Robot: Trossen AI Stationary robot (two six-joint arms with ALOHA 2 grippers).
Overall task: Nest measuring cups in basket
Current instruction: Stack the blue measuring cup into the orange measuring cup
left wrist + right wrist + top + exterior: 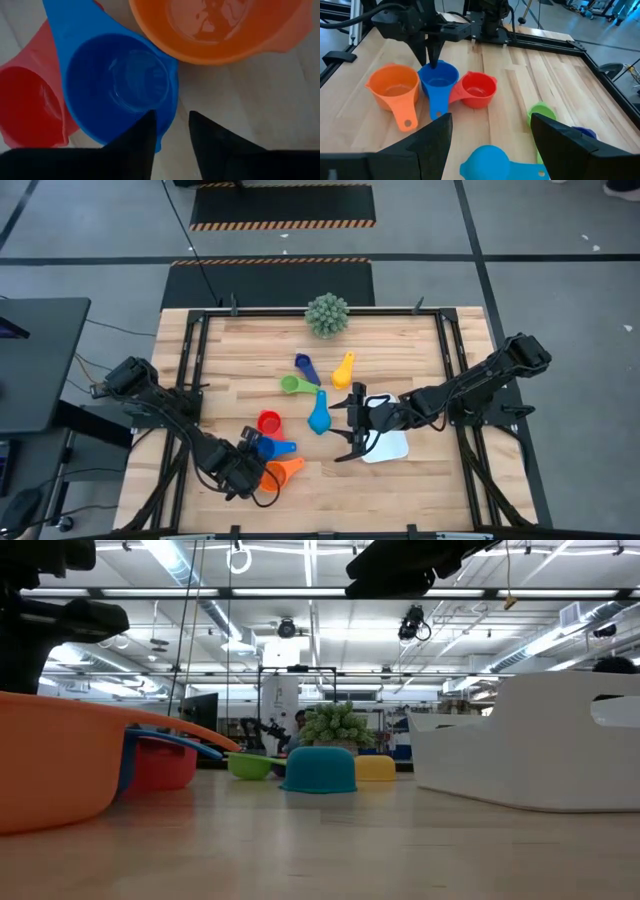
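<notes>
A: Closing on the blue cup (120,85) now: the left gripper (170,132) has its fingers narrowed astride the rim, one inside, one outside. You want the wall centred before lifting.

B: Noted. Orange cup (220,27) and red cup (30,105) touch it, so lift straight up.

A: Farther off, the right gripper (352,430) hovers spread wide, empty, at the basket (392,446), your drop target

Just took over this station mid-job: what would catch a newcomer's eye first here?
The left gripper stands at the table's front left, its fingers astride the rim of the blue cup, which sits between the orange cup and the red cup. The right gripper, open, hovers at the white basket, which holds no cup in sight.
</notes>
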